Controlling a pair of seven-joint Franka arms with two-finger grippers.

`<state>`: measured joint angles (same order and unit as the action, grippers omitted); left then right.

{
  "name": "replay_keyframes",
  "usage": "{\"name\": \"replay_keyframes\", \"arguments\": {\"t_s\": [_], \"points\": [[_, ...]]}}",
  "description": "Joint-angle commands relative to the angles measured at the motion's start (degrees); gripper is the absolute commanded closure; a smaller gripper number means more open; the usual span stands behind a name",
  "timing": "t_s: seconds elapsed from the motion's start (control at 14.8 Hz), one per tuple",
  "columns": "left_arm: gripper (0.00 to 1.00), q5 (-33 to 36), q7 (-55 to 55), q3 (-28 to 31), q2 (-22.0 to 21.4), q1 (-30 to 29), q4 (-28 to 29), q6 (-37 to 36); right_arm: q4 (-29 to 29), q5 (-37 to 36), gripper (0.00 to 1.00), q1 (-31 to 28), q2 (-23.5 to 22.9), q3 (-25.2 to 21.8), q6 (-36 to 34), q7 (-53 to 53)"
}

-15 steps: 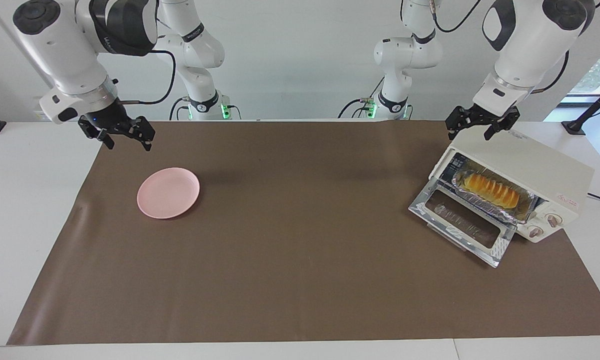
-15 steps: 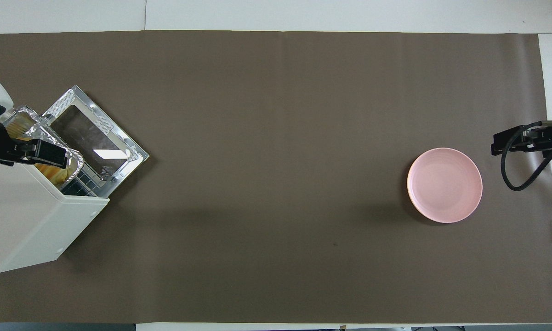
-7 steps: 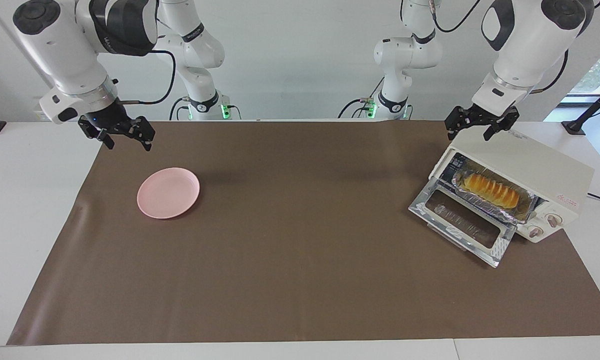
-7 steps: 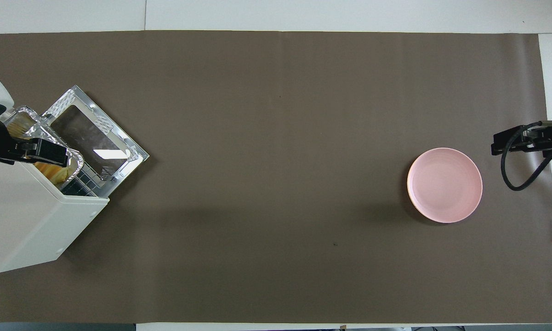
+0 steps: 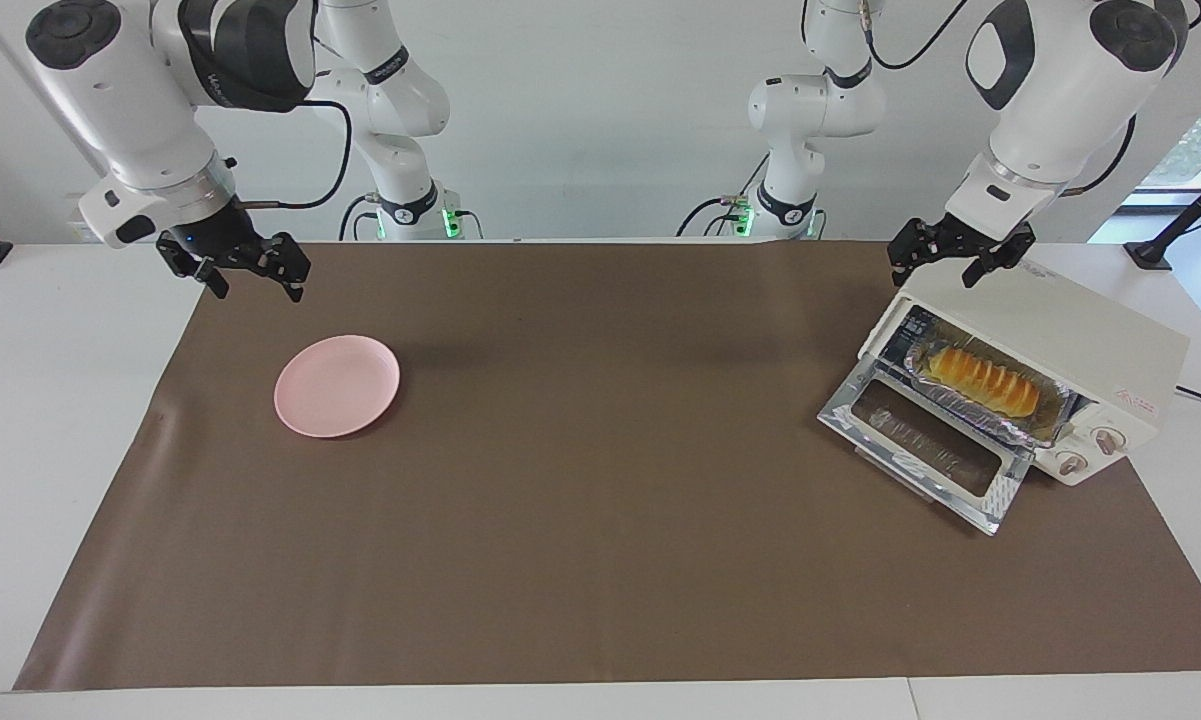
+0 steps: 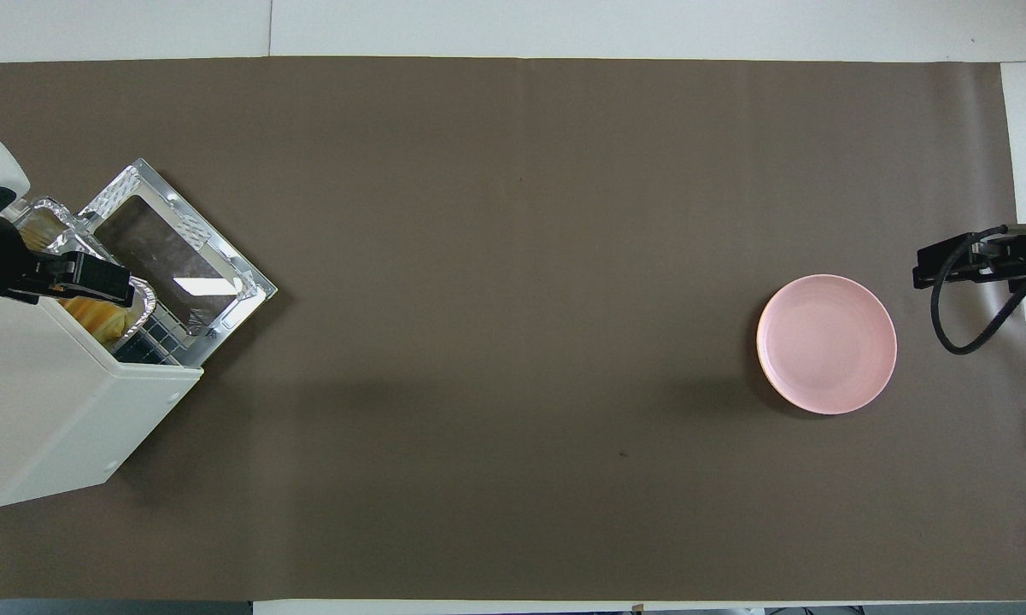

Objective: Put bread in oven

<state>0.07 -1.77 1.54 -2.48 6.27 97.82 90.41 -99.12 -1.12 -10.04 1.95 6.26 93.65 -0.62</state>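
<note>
You have the bread (image 5: pixel 982 383) already sitting in a crinkled foil tray (image 5: pixel 1000 420) on the rack inside the toaster oven (image 5: pixel 1070 335), which stands at the left arm's end of the table on the brown mat (image 5: pixel 600 520). The oven's glass door (image 5: pixel 925 452) is folded down flat in front of it, so the loaf and tray show plainly through the opening (from overhead only a sliver of the loaf shows, under the arm).

Your left gripper (image 5: pixel 948 259) hangs just above the oven's top corner on the robots' side, its fingers spread wide and holding nothing; in the overhead view it (image 6: pixel 94 279) covers part of the tray.

Your right gripper (image 5: pixel 250 275) hovers over the mat's edge at the right arm's end of the table, also spread wide and empty. The round pink plate (image 5: pixel 337 385) lies bare on the mat near it, a little nearer the robots, well apart from the oven.
</note>
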Motion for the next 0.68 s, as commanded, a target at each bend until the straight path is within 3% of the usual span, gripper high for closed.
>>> {"name": "replay_keyframes", "arguments": {"t_s": [0.0, 0.61], "points": [[0.0, -1.03, -0.96, -0.84, 0.81, -1.35, -1.5, -0.24, 0.42, 0.86, 0.0, -0.77, 0.07, 0.6, -1.01, -0.26], [0.0, -1.21, -0.96, -0.84, 0.81, -1.35, -1.5, 0.46, 0.42, 0.86, 0.0, -0.77, 0.07, 0.6, -1.01, -0.26]]}}
